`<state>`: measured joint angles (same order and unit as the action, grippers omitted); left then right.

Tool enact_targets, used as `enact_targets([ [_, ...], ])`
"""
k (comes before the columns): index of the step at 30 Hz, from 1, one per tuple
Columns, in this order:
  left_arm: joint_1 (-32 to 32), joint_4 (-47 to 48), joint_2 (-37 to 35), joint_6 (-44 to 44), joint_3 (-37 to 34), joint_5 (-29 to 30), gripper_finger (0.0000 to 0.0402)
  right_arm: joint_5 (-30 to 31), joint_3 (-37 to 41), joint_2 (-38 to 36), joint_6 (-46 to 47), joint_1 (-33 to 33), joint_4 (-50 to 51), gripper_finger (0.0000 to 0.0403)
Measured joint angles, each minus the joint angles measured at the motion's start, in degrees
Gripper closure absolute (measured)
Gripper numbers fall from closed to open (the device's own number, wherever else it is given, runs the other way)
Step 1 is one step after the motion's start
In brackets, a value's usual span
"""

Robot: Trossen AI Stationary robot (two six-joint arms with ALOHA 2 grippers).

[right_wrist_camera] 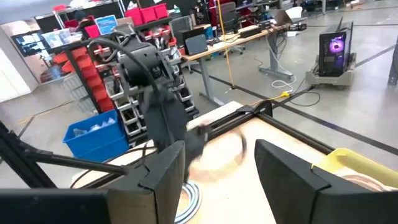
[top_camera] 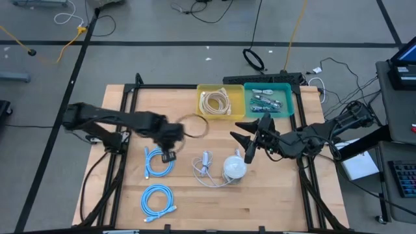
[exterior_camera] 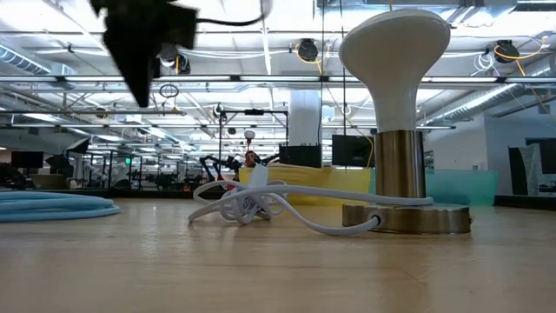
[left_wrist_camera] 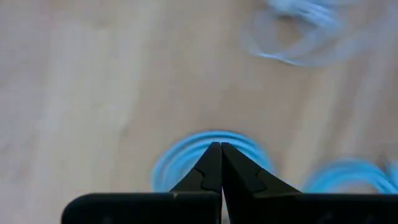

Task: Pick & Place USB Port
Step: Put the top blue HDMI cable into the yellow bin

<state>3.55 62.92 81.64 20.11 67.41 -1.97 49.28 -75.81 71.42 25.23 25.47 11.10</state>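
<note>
Pale wood tabletop (top_camera: 273, 188) carries two coiled light-blue cables (top_camera: 158, 161), a white cable bundle (top_camera: 205, 169) and a brass-stemmed white lamp (top_camera: 234, 168). The left gripper (top_camera: 170, 140) hangs above the upper blue coil, fingers pressed together on nothing visible. The right gripper (top_camera: 248, 140) waits spread-fingered before the teal bin (top_camera: 268, 100), where small USB parts (top_camera: 263, 101) lie.

White lamp (top_camera: 234, 168), two blue cable coils (top_camera: 158, 161)

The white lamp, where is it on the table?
In the high view, the white lamp stands near the table's middle, beside the white cable, below the right gripper.
</note>
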Motion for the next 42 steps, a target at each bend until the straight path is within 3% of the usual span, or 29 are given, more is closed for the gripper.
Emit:
enact_targets([
  [4, 0.35, -4.98, -12.87, 8.52, -14.08, 8.46, 0.0399, 0.0, 0.01, 0.0, -0.65, -0.27, 0.06, 0.0213],
  [8, 0.1, -7.09, -21.36, 12.02, -23.26, 5.14, 0.0396, 0.0, 0.0, 0.0, -0.87, -1.42, 0.06, 0.0213],
  [11, 0.63, -7.02, -24.05, 12.09, -26.51, 1.36, 0.0369, -0.01, 0.01, 0.0, -0.85, -2.3, 0.08, 0.0213],
  [16, 1.36, -7.32, -22.69, 8.06, -27.2, 2.08, 0.0281, -0.08, 0.0, 0.67, -0.37, -3.76, -0.17, 0.0213],
  [21, 1.17, -7.25, -17.17, 4.35, -27.2, 7.42, 0.0193, -1.59, -0.01, 1.35, 1.2, -4.75, -0.77, 0.0213],
  [28, 0.23, -11.85, -6.27, -0.52, -27.18, 6.0, 0.0144, -4.43, -0.02, 2.46, 3.02, -5.62, -1.86, 0.0213],
  [34, 0.21, -16.89, 0.54, -1.46, -29.48, 4.19, 0.0144, -4.52, 0.02, 2.47, 2.98, -5.44, -2.81, 0.0213],
  [37, -0.21, -18.81, 2.84, 0.11, -30.96, 3.88, 0.0168, -4.61, 0.02, 2.58, 2.73, -5.39, -2.72, 0.0213],
  [39, -0.7, -19.65, 3.6, 1.67, -31.14, 3.08, 0.0215, -4.61, 0.02, 2.58, 2.76, -5.38, -2.74, 0.0213],
  [42, -2.06, -19.38, 3.73, 3.99, -30.62, 1.95, 0.034, -4.59, 0.02, 2.52, 2.72, -5.38, -2.85, 0.0213],
])
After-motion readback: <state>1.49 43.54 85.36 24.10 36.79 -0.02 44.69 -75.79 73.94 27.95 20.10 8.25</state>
